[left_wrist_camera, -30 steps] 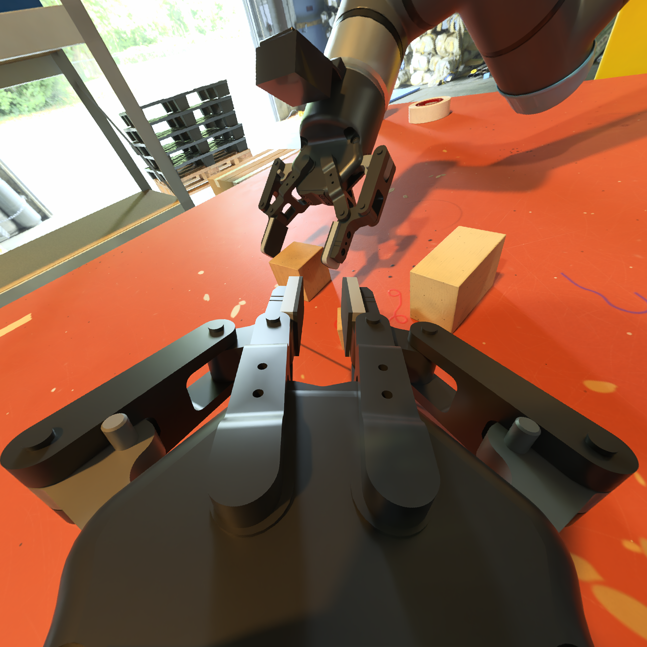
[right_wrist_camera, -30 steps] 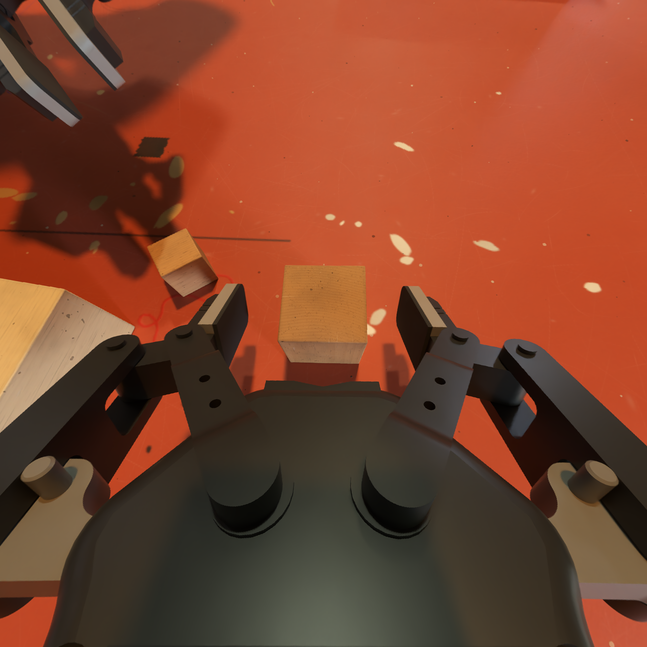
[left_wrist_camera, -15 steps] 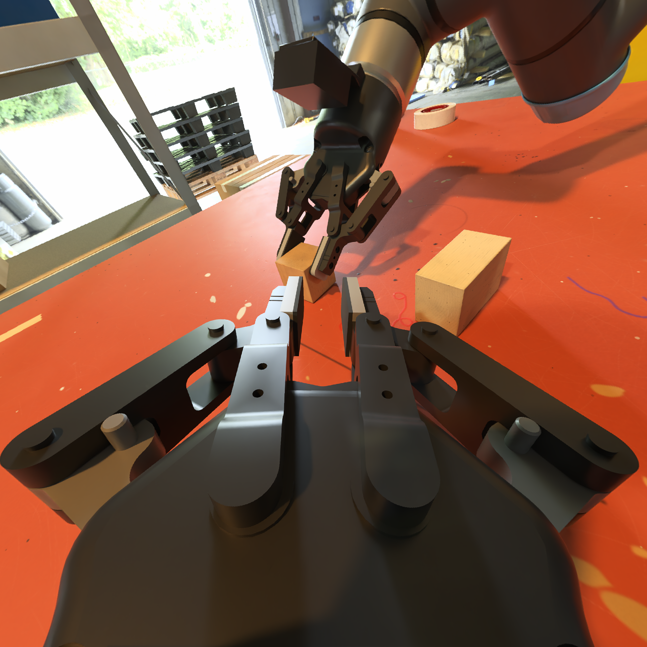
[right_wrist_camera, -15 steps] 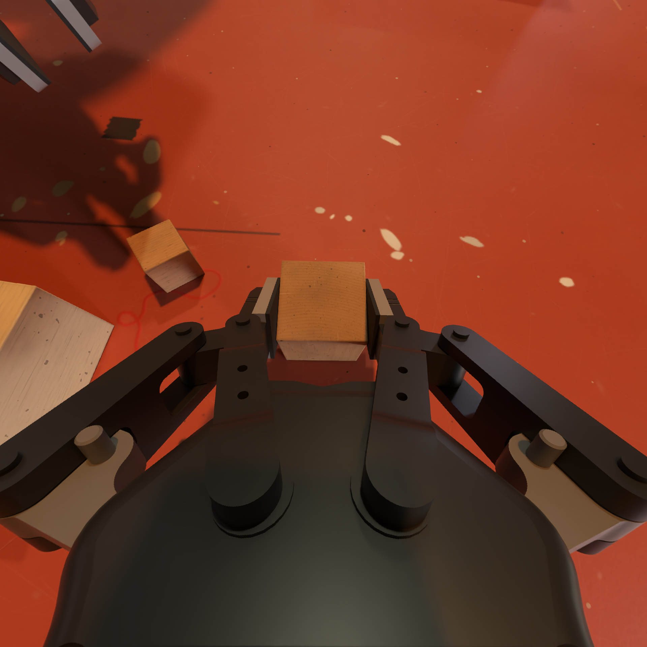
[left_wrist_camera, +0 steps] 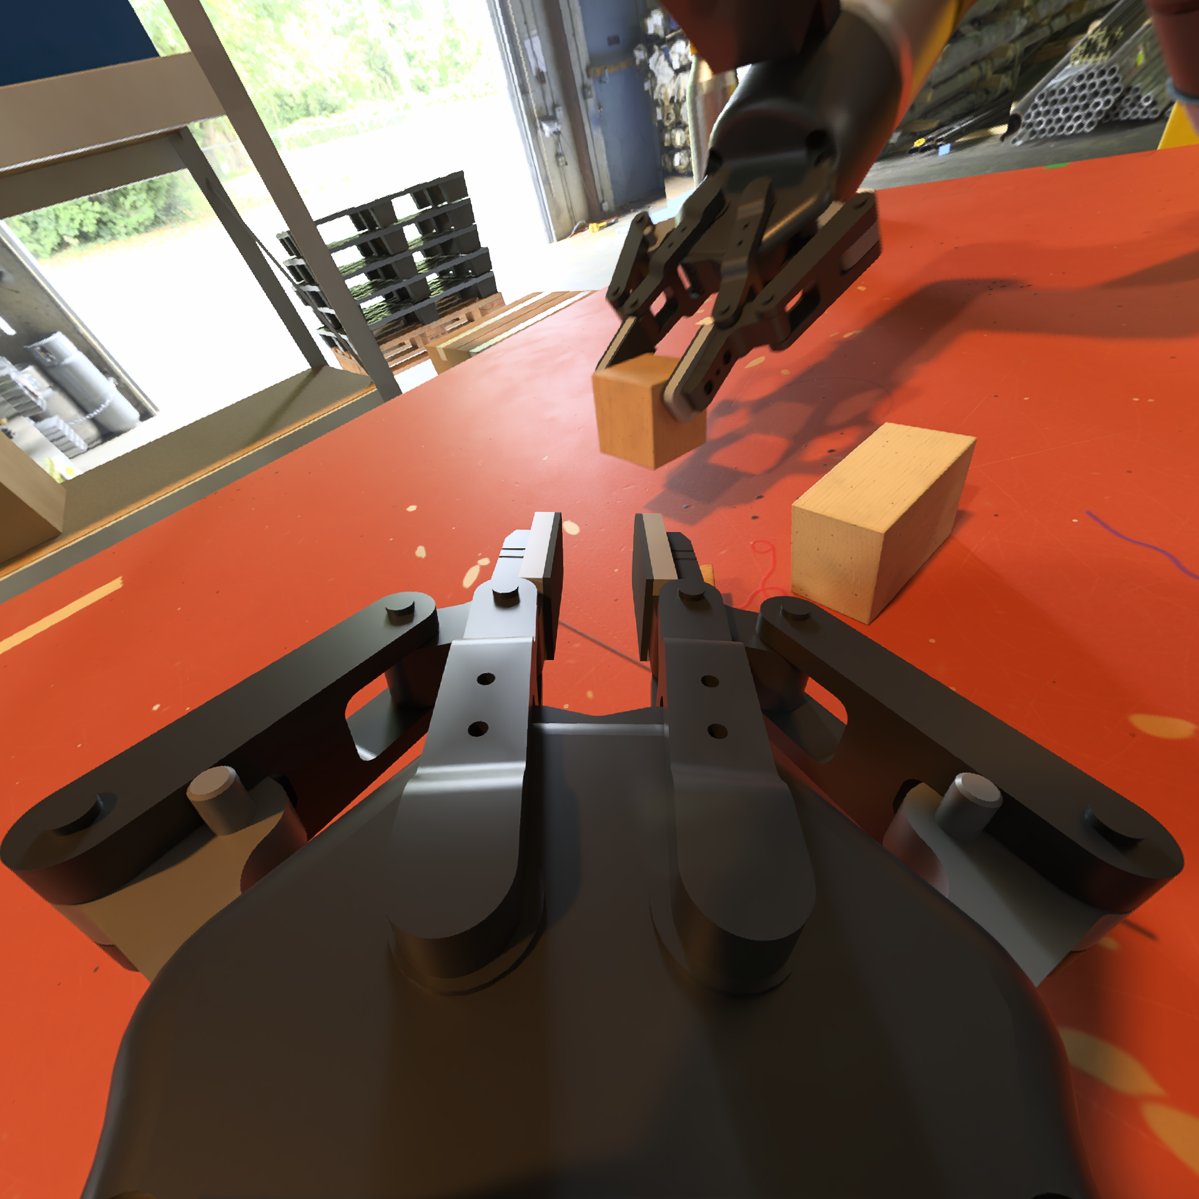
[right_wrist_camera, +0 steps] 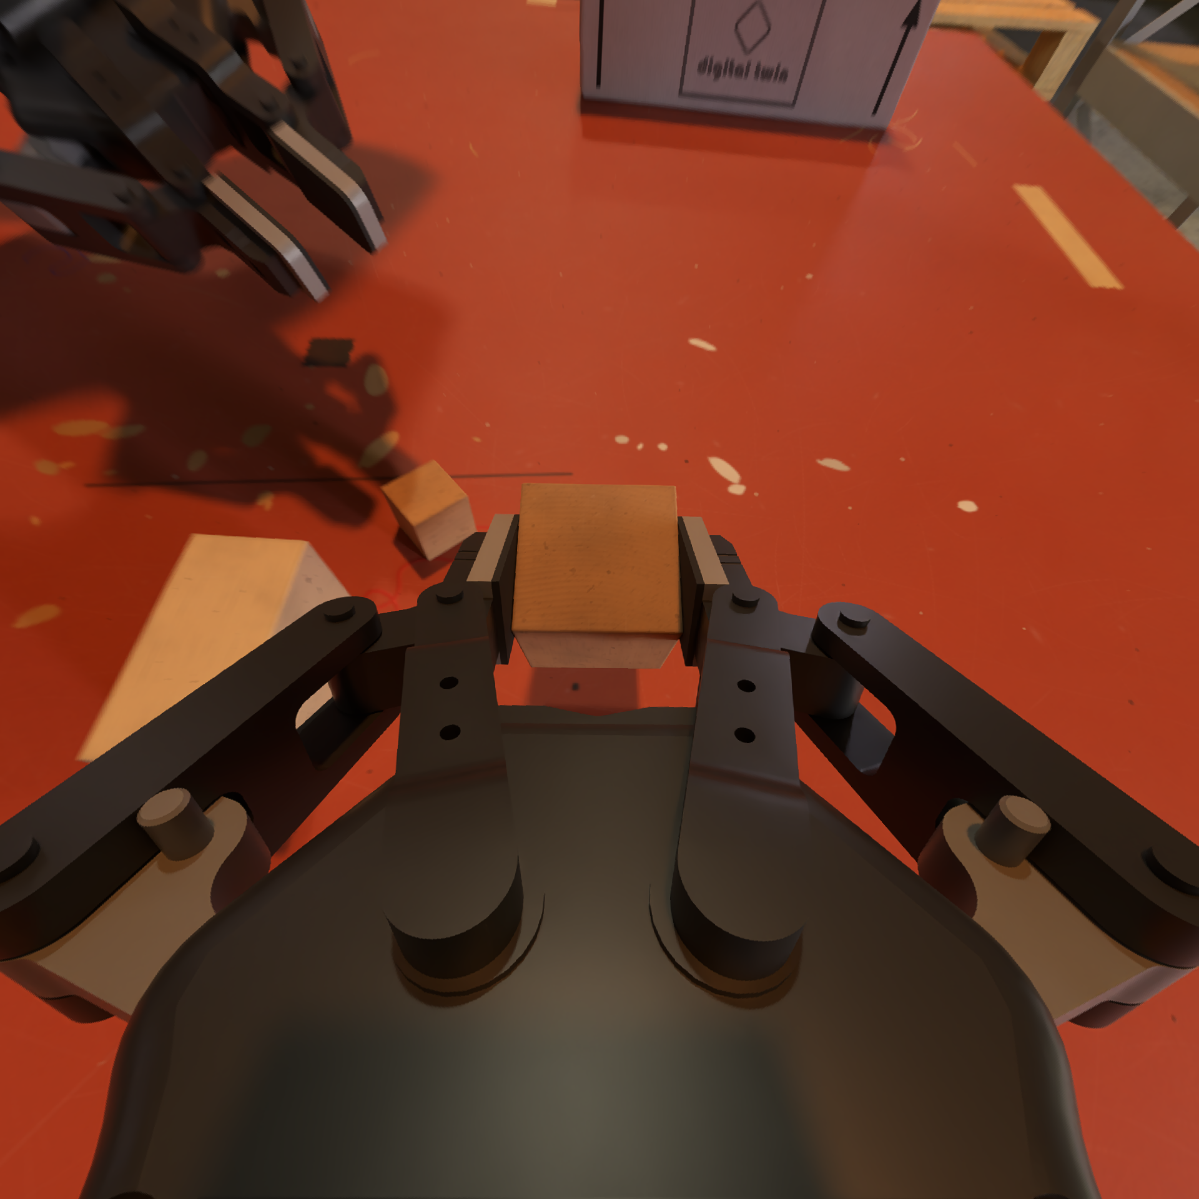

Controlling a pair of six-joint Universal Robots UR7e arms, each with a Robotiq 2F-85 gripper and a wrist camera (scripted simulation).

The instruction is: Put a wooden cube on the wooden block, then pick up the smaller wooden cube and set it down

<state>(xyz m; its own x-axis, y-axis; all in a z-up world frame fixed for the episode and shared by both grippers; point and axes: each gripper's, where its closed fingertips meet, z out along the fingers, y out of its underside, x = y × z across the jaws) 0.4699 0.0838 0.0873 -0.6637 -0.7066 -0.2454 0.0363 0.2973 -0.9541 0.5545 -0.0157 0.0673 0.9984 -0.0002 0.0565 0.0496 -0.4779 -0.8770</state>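
Wooden cube [right_wrist_camera: 597,558] pinched in right pincer [right_wrist_camera: 597,577]; left pincer [left_wrist_camera: 597,558] slightly spread, empty; grey lettered box [right_wrist_camera: 746,58] behind.

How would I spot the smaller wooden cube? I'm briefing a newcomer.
On the red table, find the long pale wooden block. The smaller wooden cube sits just off its far end, loose, tinier than the cube the right gripper holds.

The bench [right_wrist_camera: 843,363] is showing red with pale flecks. The wooden cube [right_wrist_camera: 593,558] is glowing orange-brown, the wooden block [left_wrist_camera: 882,512] is looking pale tan, and the fingers [left_wrist_camera: 542,551] are appearing dark grey.
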